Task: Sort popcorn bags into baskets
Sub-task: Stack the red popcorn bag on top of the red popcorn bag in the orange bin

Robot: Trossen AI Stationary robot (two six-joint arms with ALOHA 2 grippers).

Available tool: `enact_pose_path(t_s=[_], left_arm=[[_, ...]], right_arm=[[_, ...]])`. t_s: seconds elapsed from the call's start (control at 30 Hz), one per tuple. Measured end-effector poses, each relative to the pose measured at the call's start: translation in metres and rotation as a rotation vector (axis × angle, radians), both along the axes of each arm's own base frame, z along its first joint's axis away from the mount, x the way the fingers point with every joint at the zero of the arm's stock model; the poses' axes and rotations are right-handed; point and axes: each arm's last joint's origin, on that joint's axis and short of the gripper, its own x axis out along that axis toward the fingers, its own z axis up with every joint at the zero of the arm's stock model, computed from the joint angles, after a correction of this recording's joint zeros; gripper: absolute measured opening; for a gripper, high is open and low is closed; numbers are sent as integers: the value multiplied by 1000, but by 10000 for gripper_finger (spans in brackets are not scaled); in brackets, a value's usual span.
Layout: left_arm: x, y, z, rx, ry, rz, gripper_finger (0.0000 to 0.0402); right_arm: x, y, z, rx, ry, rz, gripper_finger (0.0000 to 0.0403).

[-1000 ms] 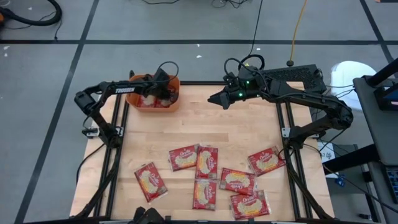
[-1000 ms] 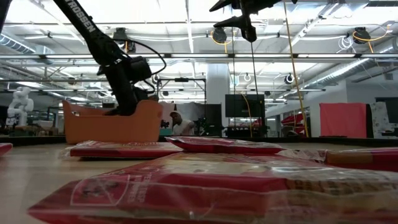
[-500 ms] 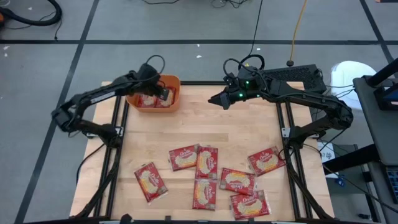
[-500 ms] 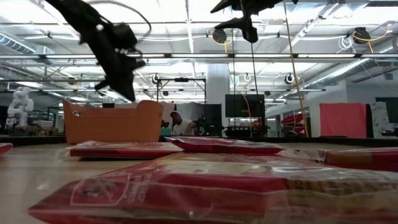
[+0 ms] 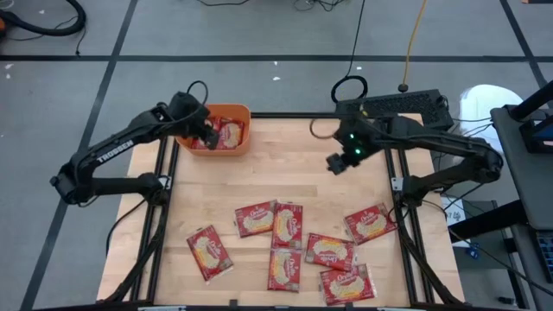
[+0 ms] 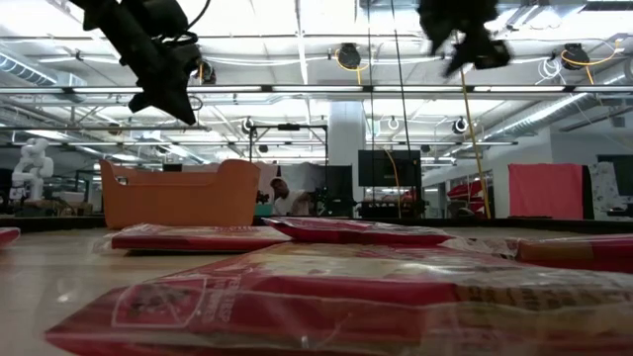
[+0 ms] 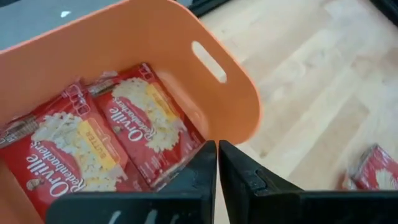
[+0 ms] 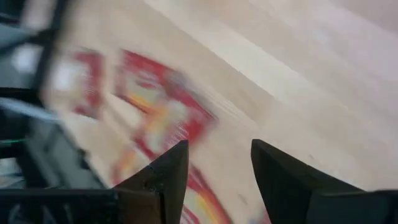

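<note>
Overhead, the left gripper [image 5: 210, 138] is hovering with jaws pinched together and empty above the smooth orange tub [image 5: 238, 142], where glossy red popcorn packets [image 7: 93, 140] are lying flat. Meanwhile the right gripper [image 5: 333, 164] is hanging with jaws parted over the pale wooden table [image 5: 285, 168], and seven crinkly flat packets [image 5: 288, 227] are lying scattered nearer the front.

Orange basket [image 5: 235, 143] at table's far-left corner — red popcorn bags [image 5: 288, 230] inside, seven scattered flat nearby.

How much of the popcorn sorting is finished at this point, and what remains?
Done: at least two popcorn bags lie in the orange basket. In hand: nothing. The left gripper hangs shut and empty above the basket; the right gripper is open over bare table. Left: seven bags on the table wait near the front edge.
</note>
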Motion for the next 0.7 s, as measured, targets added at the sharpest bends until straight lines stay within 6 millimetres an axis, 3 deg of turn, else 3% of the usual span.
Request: enact_pose_path(t_s=[0.33, 0.5, 0.6, 0.7], left_arm=[[4, -3, -3, -5, 25, -39, 23], [7, -6, -3, -23, 17, -38, 24], [10, -9, -3, -32, 12, -47, 24], [12, -13, -3, -42, 8, -53, 24]], right_arm=[[-39, 40, -10, 27, 409, 211, 173], [-47, 52, -12, 18, 489, 304, 197], [-46, 56, -25, 38, 518, 344, 218], [-45, 62, -54, 20, 545, 452, 239]])
